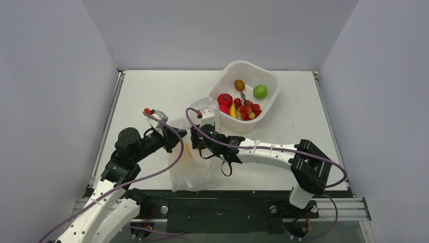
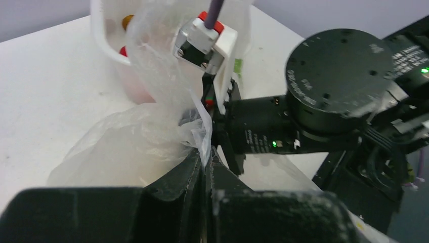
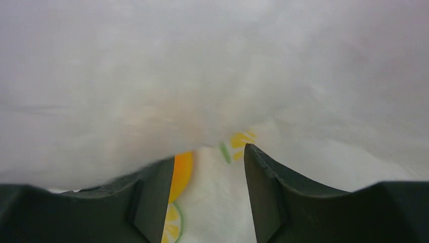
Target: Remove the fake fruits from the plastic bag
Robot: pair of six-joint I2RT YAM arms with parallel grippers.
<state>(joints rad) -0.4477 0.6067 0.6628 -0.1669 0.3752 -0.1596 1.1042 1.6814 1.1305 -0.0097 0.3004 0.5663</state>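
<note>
The plastic bag is held up by its rim above the table between the arms. My left gripper is shut on a fold of its rim; in the left wrist view the film runs up from the closed gripper. My right gripper is open and reaches into the bag's mouth. In the right wrist view the gripper has printed film between its fingers and an orange-yellow shape beside the left finger; I cannot tell whether it is fruit or print. A red round fruit, red grapes and a yellow one lie in the tub.
The white rigid tub stands at the back right, right behind the bag, and also holds a green apple and a small brown fruit. Its wall shows in the left wrist view. Purple cables loop over both arms.
</note>
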